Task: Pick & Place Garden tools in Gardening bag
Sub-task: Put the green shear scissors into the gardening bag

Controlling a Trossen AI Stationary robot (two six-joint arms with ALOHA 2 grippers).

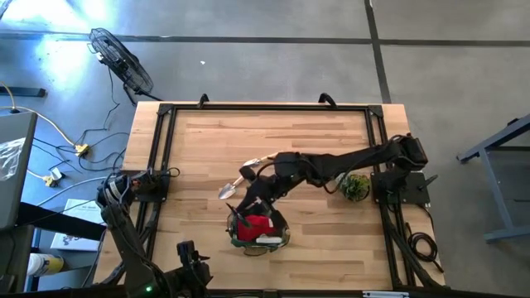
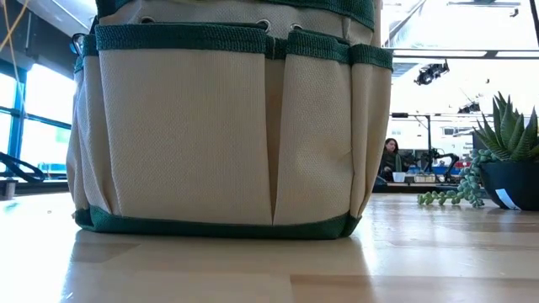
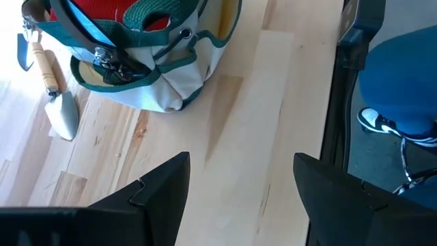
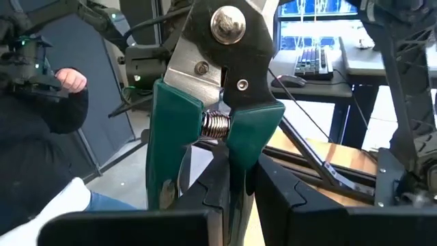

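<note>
Overhead, green-gripped steel shears (image 4: 218, 116)

A pale wooden worktop (image 1: 207, 149) carries a potted succulent (image 1: 356, 186) near its right edge. A floor fan (image 1: 122, 60) stands beyond the far-left corner. A person (image 2: 392, 160) sits in the room behind, with a keyboard (image 4: 315, 63) on a desk.

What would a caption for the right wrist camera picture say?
Right gripper shut on green-handled pruning shears, held upright before the camera, with a person's hand in the room behind.
</note>
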